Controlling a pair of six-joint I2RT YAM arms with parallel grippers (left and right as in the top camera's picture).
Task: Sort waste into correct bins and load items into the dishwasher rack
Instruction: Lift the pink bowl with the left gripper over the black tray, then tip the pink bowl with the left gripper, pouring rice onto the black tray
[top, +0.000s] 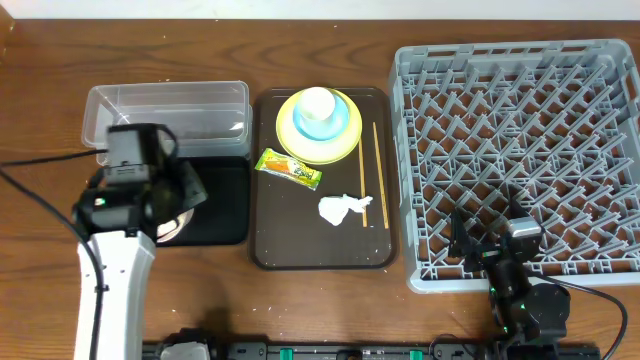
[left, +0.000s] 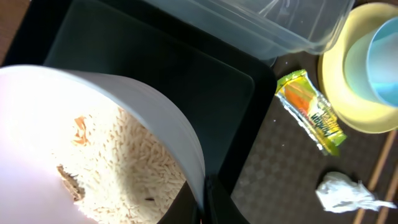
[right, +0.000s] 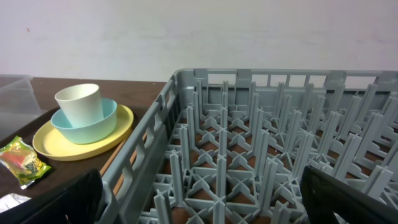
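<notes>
My left gripper is shut on the rim of the white-pinkish bowl, which holds white rice scraps and hangs tilted over the black tray. The clear tub stands behind it. On the brown serving tray lie the green-and-yellow wrapper, the crumpled tissue and the chopsticks. There too the white cup stands in the blue bowl on the yellow plate. My right gripper is open and empty over the front edge of the grey rack.
The left arm's white link runs from the front edge up to the black tray. A black cable crosses the table at far left. The rack fills the right side, against the brown tray.
</notes>
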